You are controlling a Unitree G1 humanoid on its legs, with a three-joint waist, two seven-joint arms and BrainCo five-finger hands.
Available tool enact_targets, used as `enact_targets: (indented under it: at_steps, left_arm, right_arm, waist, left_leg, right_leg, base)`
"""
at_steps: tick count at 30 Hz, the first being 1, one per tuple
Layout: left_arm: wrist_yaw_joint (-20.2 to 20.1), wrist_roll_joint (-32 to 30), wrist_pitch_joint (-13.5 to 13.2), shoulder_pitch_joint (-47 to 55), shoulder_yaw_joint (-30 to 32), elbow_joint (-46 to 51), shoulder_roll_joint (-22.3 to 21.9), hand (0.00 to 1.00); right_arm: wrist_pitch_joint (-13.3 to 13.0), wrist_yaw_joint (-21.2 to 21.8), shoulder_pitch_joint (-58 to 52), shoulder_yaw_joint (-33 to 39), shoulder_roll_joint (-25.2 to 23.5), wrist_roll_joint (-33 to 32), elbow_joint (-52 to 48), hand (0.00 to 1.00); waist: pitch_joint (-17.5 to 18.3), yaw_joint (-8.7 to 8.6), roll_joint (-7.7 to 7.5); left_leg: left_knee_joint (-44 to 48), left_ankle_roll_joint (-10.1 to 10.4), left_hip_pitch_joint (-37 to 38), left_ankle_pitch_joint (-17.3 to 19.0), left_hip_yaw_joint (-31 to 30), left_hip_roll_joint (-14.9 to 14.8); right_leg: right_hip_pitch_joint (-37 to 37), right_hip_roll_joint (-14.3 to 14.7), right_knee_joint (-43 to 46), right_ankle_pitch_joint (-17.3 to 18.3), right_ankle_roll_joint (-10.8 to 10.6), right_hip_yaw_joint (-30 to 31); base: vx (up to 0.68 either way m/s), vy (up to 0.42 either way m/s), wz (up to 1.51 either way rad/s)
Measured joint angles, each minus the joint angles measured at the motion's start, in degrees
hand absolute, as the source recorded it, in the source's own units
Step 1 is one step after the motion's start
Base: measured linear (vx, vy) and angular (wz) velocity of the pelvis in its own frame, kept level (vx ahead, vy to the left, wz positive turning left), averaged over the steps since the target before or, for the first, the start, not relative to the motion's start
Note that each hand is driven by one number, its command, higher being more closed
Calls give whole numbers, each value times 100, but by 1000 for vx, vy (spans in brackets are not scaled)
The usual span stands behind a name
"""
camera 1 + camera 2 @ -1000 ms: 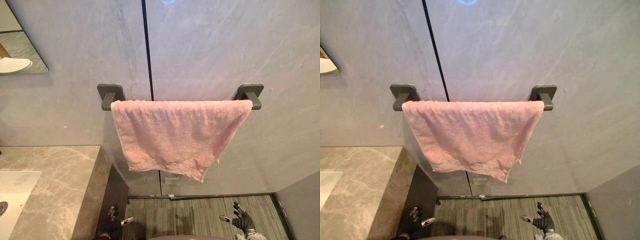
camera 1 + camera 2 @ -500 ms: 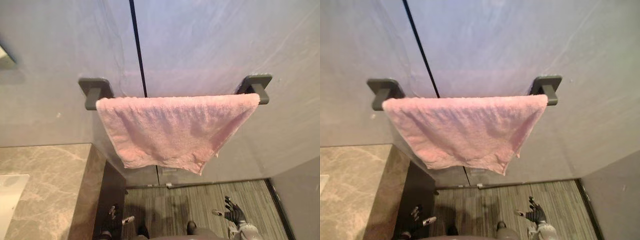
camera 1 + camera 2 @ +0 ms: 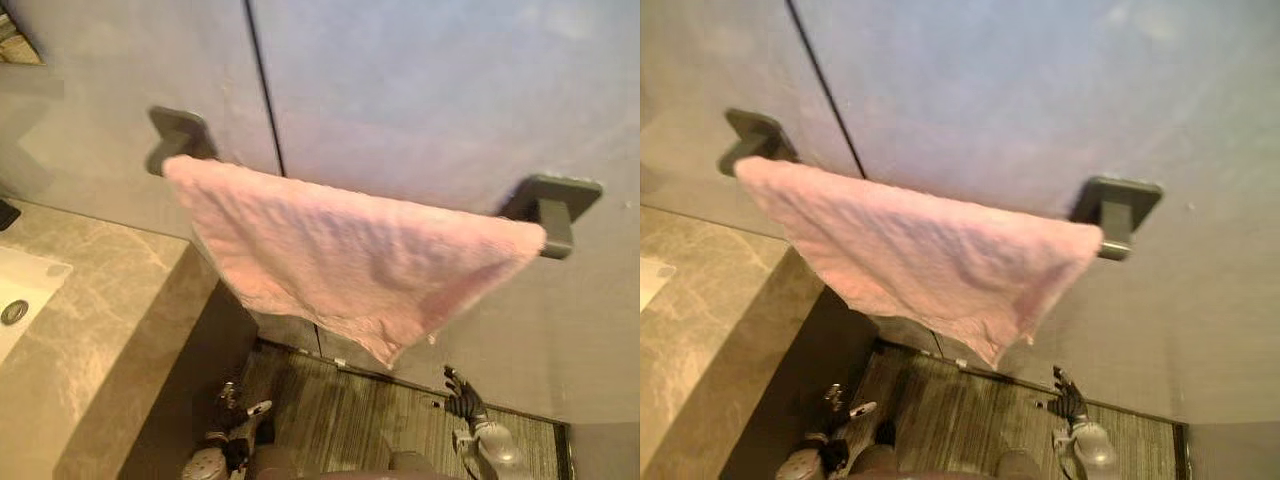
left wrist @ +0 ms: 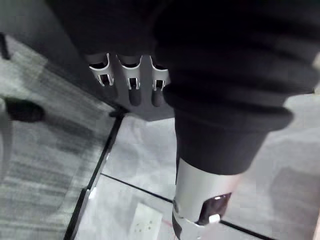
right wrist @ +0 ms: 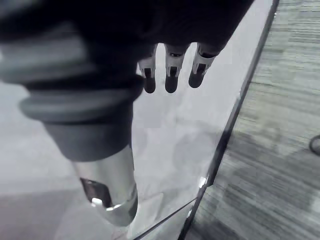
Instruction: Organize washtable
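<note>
A marble counter (image 3: pixel 100 330) runs along the left of the scene, with a white sink (image 3: pixel 35 280) set into it at the far left and a round drain (image 3: pixel 14 312) in the sink's floor. Low down beside the counter's dark side panel, the left hand (image 3: pixel 236 414) hangs near the striped grey floor (image 3: pixel 340 400). Its fingers (image 4: pixel 131 85) are straight and side by side in the left wrist view, the thumb apart, with nothing in them. Further right, a dark seam (image 3: pixel 262 90) runs up the grey wall (image 3: pixel 420 90). On that wall 2 dark brackets carry a rail: the left bracket (image 3: pixel 178 135) near the counter, the right bracket (image 3: pixel 555 205) well apart from it. The pink towel (image 3: pixel 350 265) is draped over the rail between the 2 brackets, covering it from end to end. Its lower edge slants, and 1 corner hangs lowest, right of the middle, above the floor. Neither hand touches the towel. At the lower right, the right hand (image 3: pixel 464 404) hangs above the floor below the towel's right end. Its fingers (image 5: pixel 171 70) are straight and slightly spread, and it holds nothing.
</note>
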State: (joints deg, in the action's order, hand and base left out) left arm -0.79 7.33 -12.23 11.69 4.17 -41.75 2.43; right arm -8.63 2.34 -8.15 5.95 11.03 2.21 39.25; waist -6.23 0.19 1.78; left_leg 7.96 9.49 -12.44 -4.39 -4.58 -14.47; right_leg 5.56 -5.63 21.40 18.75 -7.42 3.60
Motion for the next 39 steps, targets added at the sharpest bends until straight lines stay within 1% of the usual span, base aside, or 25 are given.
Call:
enact_targets:
  at_steps: [1,2,3,4,5,6,7,8,9,10,12,13,14,16,22,26,28,30,31,33,34,36,37,38,39]
  left_arm:
    - [0,69,10,-36,-179,-70,-64,0]
    - [1,110,9,-48,-232,-66,-61,0]
    - [0,109,35,-30,-236,-73,-73,0]
    - [-2,109,48,-32,-237,-59,-69,0]
    - [-13,109,47,-51,-237,-35,-45,0]
    - [-20,109,46,-54,-237,-19,-45,0]
    - [-27,108,46,-57,-238,44,-46,0]
    - [-32,108,45,-67,-238,77,-46,0]
    - [-33,107,44,-89,-238,79,-45,0]
    - [-31,105,47,-170,-237,88,-23,0]
    - [-30,105,42,-164,-246,244,48,0]
    - [-29,100,50,-180,-249,300,133,0]
    - [-23,98,49,-190,-250,311,206,0]
    - [-9,94,64,-172,-252,294,303,0]
    - [-6,35,73,-31,-251,49,346,0]
    - [-24,-87,77,6,-254,-134,337,0]
    - [-25,-88,76,76,-251,-135,337,0]
    - [-26,-87,75,75,-254,-133,337,0]
    - [-25,-87,74,63,-253,-132,344,0]
    - [-26,-87,70,52,-252,-129,341,0]
    - [-25,-86,69,49,-246,-122,346,0]
    - [-17,-74,57,36,-244,-29,347,0]
    - [2,-71,58,16,-242,32,344,0]
    - [31,-65,65,12,-230,124,339,0]
    - [58,-62,68,9,-234,172,320,0]
  right_arm:
    - [2,-82,-7,15,30,0,39,0]
    - [3,-105,-9,15,32,0,54,0]
    - [3,-122,61,21,17,0,49,0]
    - [3,-125,108,43,10,-4,10,0]
    - [0,-143,121,74,5,-63,-40,0]
    - [2,-142,118,75,11,-64,-40,0]
    - [4,-143,102,78,9,-67,-40,0]
    - [9,-143,88,96,6,-86,-39,0]
    - [17,-143,48,106,6,-115,-33,0]
    - [26,-145,-5,142,-38,-124,-28,0]
    - [33,-114,-24,147,-140,-162,-25,0]
    - [32,-110,-17,214,-230,-168,-25,0]
    - [26,-124,24,326,-309,-176,-28,0]
    - [29,-145,51,374,-335,-177,2,0]
    - [33,-222,64,319,-455,-189,262,0]
    - [36,-218,63,226,-519,-180,374,0]
    - [38,-220,74,225,-519,-177,433,0]
    - [37,-220,85,221,-520,-176,435,0]
    - [37,-219,60,220,-524,-176,435,0]
    - [37,-220,27,221,-524,-188,436,0]
    - [35,-221,30,219,-530,-200,436,0]
    - [34,-246,44,200,-536,-273,436,0]
    - [34,-283,92,202,-551,-328,435,0]
    - [34,-342,157,203,-596,-399,411,0]
    - [34,-359,204,201,-619,-415,342,0]
  waist:
    - [-24,-53,47]
    - [-45,-42,-7]
    - [-47,-28,-8]
    - [-61,-16,-45]
    - [-98,-61,-118]
    - [-97,-89,-120]
    - [-95,-120,-106]
    - [-85,-139,-55]
    - [-67,-157,-26]
    - [-21,-225,69]
    - [-4,-262,36]
    - [30,-258,-19]
    - [40,-255,-29]
    - [33,-263,7]
    - [82,-238,-3]
    - [78,-241,-15]
    - [72,-241,-27]
    - [73,-244,-44]
    - [73,-246,-68]
    - [77,-227,-82]
    - [75,-216,-91]
    - [52,-218,-143]
    - [11,-128,-218]
    - [-35,0,-310]
    - [-31,59,-334]
  left_leg:
    - [-219,-87,-124,-629,81,-39]
    - [-549,-69,-67,-1075,264,-76]
    - [-407,34,-89,-960,578,-38]
    - [40,55,-121,-557,812,84]
    - [840,-142,-148,105,986,307]
    - [1129,-153,-137,342,1049,373]
    - [1518,-183,-31,716,1182,463]
    - [1772,-200,146,1068,1331,505]
    - [1759,-221,289,1203,1409,557]
    - [1337,-249,498,1236,1620,554]
    - [398,-304,814,1028,1740,653]
    - [-382,-380,1028,643,1733,777]
    - [-910,-409,1148,291,1682,860]
    - [-1350,-471,1269,47,1556,899]
    - [-1390,-554,1408,-24,1506,983]
    - [-1390,-557,1393,-23,1470,993]
    - [-1389,-557,1322,7,1423,1023]
    - [-1388,-569,1219,-3,1320,1065]
    - [-1388,-634,1111,-78,1158,1119]
    - [-1388,-665,1007,-155,954,1164]
    - [-1385,-671,888,-221,778,1187]
    - [-1342,-696,704,-428,485,1251]
    - [-1339,-730,591,-595,482,1289]
    - [-1337,-769,506,-797,614,1319]
    - [-1336,-819,422,-940,687,1336]
  right_leg:
    - [-13,124,-48,-85,144,-334]
    - [-18,134,-157,-176,296,-473]
    - [-3,149,-325,-312,528,-676]
    - [25,104,-358,-384,632,-764]
    - [33,-16,-355,-434,671,-893]
    - [14,-48,-375,-465,675,-979]
    - [-55,-66,-449,-520,678,-1067]
    - [-155,-49,-540,-592,654,-1165]
    - [-192,-41,-583,-621,650,-1235]
    - [-264,-33,-628,-658,606,-1458]
    - [-346,-27,-873,-834,561,-1679]
    - [-384,-45,-1128,-990,530,-1808]
    - [-404,-48,-1308,-1119,517,-1909]
    - [-452,-21,-1437,-1204,498,-2027]
    - [-642,-35,-1581,-1307,435,-2039]
    - [-661,-15,-1663,-1342,411,-1995]
    - [-631,-45,-1614,-1333,400,-2003]
    - [-518,-58,-1436,-1235,354,-1989]
    - [-432,-48,-1315,-1143,348,-1879]
    - [-440,-56,-1323,-1129,358,-1995]
    - [-438,-56,-1334,-1181,409,-2127]
    - [-433,-63,-1311,-1157,481,-2252]
    - [-428,-76,-1286,-1138,504,-2326]
    - [-409,-97,-1219,-1093,550,-2428]
    - [-371,-107,-1184,-1064,600,-2476]
  base:
    - [-233,-343,118]
    - [-217,-296,91]
    - [-141,-174,40]
    - [-144,-189,48]
    - [-111,-127,43]
    - [-99,-78,47]
    - [-66,-17,41]
    - [-47,21,47]
    - [-47,65,73]
    - [-81,73,86]
    - [-102,74,73]
    - [-117,80,55]
    - [-127,68,53]
    - [-125,42,36]
    - [-149,43,7]
    - [-87,32,-1]
    - [-36,31,7]
    - [18,7,26]
    - [36,-5,43]
    - [65,-8,62]
    - [92,-17,100]
    - [80,-11,121]
    - [23,-5,109]
    - [-21,-16,94]
    - [-147,-21,105]
